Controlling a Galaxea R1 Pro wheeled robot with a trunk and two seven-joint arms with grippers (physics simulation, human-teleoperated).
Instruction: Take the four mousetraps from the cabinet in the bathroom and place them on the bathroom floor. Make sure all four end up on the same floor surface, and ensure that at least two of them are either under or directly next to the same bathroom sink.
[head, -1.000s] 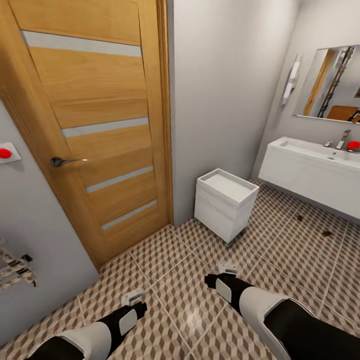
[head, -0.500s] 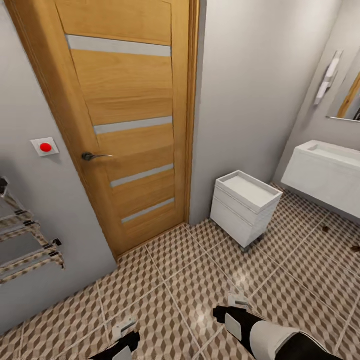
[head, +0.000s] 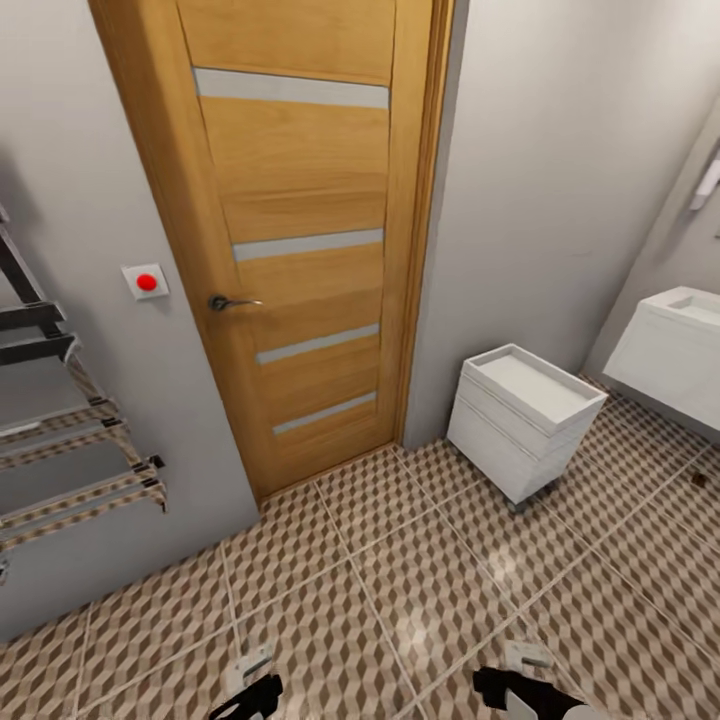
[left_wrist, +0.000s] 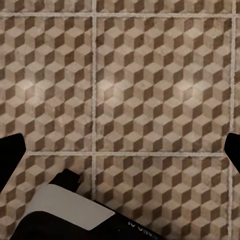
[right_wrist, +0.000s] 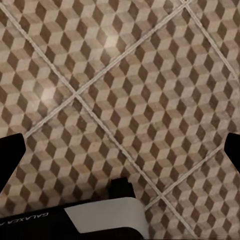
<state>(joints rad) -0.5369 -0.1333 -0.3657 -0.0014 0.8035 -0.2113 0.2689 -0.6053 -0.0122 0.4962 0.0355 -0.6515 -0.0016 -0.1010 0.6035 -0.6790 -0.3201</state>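
From my head camera, my left pincer (head: 248, 672) and right pincer (head: 524, 660) hang low over the bathroom floor (head: 400, 580), both carrying nothing. Ahead stands a smooth wooden door (head: 300, 230) with pale glass strips; right of it sits a small white drawer unit (head: 525, 415) and the corner of a white sink (head: 670, 350). No mousetraps or orange-brown cabinet are visible, so I cannot judge which arm is nearer; I reckon I must turn first.

My left wrist camera shows glossy cube-patterned tile, fingertips (left_wrist: 11, 155) dark and set wide apart.

My right wrist camera shows the same tile crossed by diagonal grout, fingertips (right_wrist: 11, 157) likewise spread, empty.
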